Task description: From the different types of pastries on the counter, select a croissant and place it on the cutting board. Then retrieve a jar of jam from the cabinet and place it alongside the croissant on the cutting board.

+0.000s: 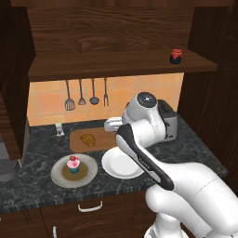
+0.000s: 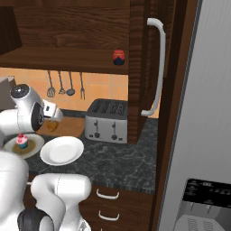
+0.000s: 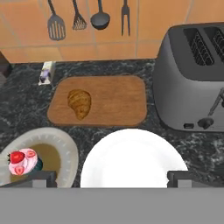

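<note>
Here, croissant (image 3: 79, 103) on the cutting board (image 3: 113, 103), toaster (image 3: 192, 74) beside the board, white plate (image 3: 131, 159) and cupcake (image 3: 22, 162) in front of the board, jam jar (image 1: 175, 56) on the shelf above, gripper (image 3: 111, 177) spread wide, holding nothing.

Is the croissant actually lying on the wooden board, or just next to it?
Touching. In the hand view the croissant lies wholly inside the outline of the cutting board, on its left part, with board wood visible all around it.

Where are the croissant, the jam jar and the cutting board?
croissant (image 3: 79, 103): hand view, middle of its ridged back.
jam jar (image 1: 175, 56): left base view, dark body below the red lid.
cutting board (image 3: 116, 100): hand view, bare wood right of the pastry.
</note>
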Controlling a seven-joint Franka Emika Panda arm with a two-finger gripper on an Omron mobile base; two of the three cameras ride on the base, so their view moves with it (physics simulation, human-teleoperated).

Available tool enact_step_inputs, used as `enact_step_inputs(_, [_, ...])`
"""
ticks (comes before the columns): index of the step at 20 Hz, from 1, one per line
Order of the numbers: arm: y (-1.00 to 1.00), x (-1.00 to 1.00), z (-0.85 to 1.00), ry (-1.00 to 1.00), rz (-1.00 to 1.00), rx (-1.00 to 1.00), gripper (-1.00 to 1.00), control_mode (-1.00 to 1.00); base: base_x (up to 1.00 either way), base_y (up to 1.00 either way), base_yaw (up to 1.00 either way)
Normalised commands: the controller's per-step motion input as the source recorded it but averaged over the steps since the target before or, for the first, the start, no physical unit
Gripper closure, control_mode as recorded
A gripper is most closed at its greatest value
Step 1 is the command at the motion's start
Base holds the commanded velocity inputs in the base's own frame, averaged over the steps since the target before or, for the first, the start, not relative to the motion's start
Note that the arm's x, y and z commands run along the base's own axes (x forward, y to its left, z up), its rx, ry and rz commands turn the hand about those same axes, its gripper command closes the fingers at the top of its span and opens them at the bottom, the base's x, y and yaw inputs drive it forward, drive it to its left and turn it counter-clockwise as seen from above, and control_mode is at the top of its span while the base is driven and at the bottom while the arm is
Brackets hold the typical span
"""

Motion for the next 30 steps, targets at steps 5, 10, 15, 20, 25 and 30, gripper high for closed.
enact_step_inputs(5, [-0.45, -0.50, 0.81, -0.14, 0.00, 0.00, -1.00, -1.00, 0.00, 0.00, 0.00])
enact_step_inputs(10, [-0.38, -0.39, 0.82, -0.12, 0.00, 0.00, -1.00, -1.00, 0.00, 0.00, 0.00])
enact_step_inputs(15, [-0.23, -0.44, 0.74, -0.08, 0.00, 0.00, -1.00, -1.00, 0.00, 0.00, 0.00])
enact_step_inputs(20, [-0.04, -0.58, 0.30, -0.05, 0.00, 0.00, -1.00, -1.00, 0.00, 0.00, 0.00])
enact_step_inputs(25, [-0.11, -0.31, 0.34, -0.10, 0.00, 0.04, -1.00, -1.00, 0.00, 0.00, 0.00])
enact_step_inputs(30, [-0.18, -0.42, 0.87, -0.19, 0.00, 0.12, -1.00, -1.00, 0.00, 0.00, 0.00])
